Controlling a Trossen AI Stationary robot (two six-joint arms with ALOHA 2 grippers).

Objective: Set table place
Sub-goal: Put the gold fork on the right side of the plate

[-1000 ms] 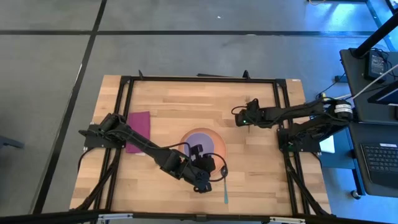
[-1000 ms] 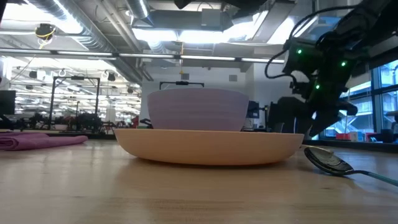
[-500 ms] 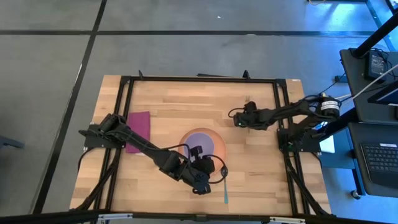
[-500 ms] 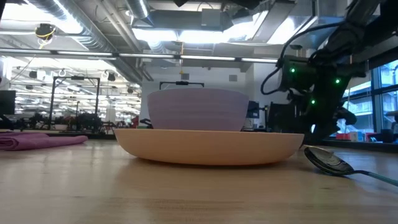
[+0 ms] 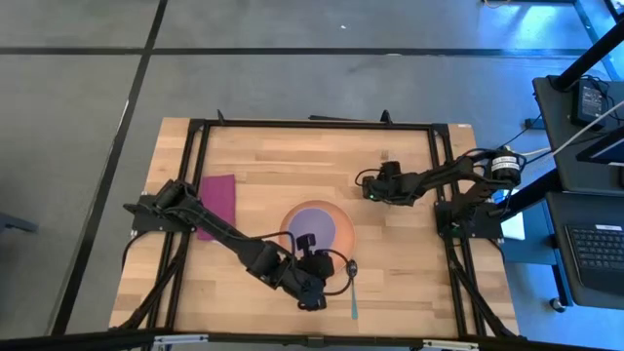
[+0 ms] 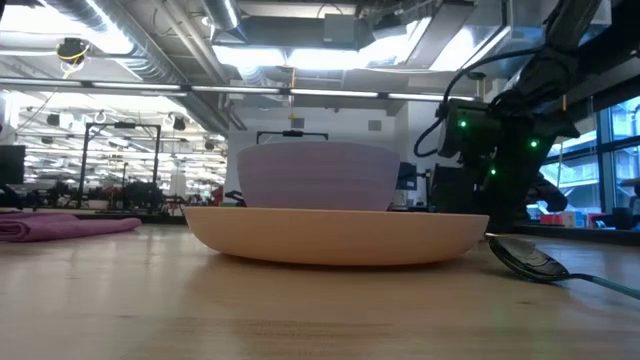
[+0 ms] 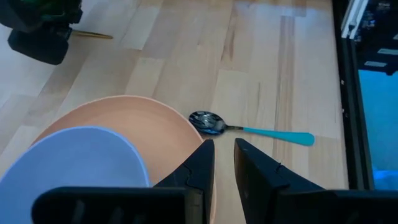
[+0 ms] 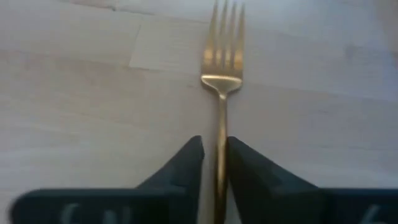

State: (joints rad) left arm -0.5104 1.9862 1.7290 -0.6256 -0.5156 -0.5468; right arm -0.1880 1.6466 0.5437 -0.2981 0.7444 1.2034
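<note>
A peach-orange plate (image 5: 336, 226) holds the lavender bowl (image 5: 314, 220) at the table's middle. The teal-handled spoon (image 5: 352, 292) lies on the wood just right of the plate's near side. At the left lies the magenta napkin (image 5: 216, 205). My left gripper (image 7: 224, 144) hovers at the plate's near right rim, open by a narrow gap with nothing in it. Farther right, my right gripper (image 5: 375, 185) is down at the table, shut on the gold fork (image 8: 222, 74), which lies flat on the wood. My right gripper pinches the fork's slim handle (image 8: 220, 140) between its two fingers, a short way behind the tines. The fingers (image 8: 186, 158) come from above and stand on either side of the handle, across it. The fork lies flat on the table, tines ahead of the gripper.
Black frame rails (image 5: 441, 185) run along the table's edges. Bare wood shows right of the plate (image 7: 273, 74) and around the fork. In the low view the spoon's bowl (image 6: 530, 258) lies close beside the plate (image 6: 335, 235).
My right gripper has come down toward the table and drifted a little toward the table's left edge, over the fork. Plate, bowl, spoon and napkin stay where they were.
</note>
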